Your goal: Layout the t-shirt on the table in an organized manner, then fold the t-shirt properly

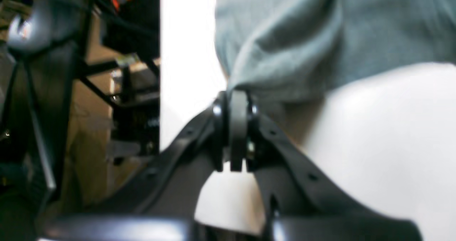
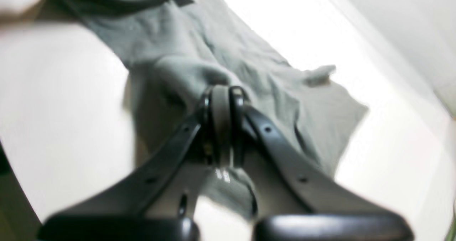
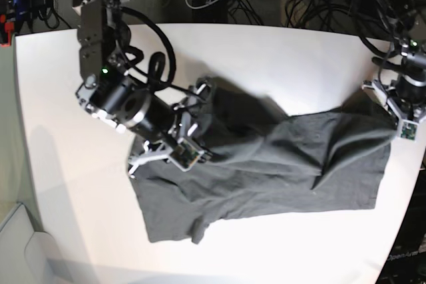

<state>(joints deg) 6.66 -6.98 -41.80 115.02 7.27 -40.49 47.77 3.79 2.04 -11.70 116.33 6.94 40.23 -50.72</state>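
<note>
No legible text or labels anywhere.

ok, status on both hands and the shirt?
Left hand shut on the dark grey cotton t-shirt at its edge. Right hand shut on a fold. Shirt rumpled on the white table, nothing in the way.

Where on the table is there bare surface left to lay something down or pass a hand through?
Bare table: the far strip behind the t-shirt, the band beside the right gripper toward the table's edge, and the near strip under the hem. Crowded: the middle and the corner at the left gripper.
</note>
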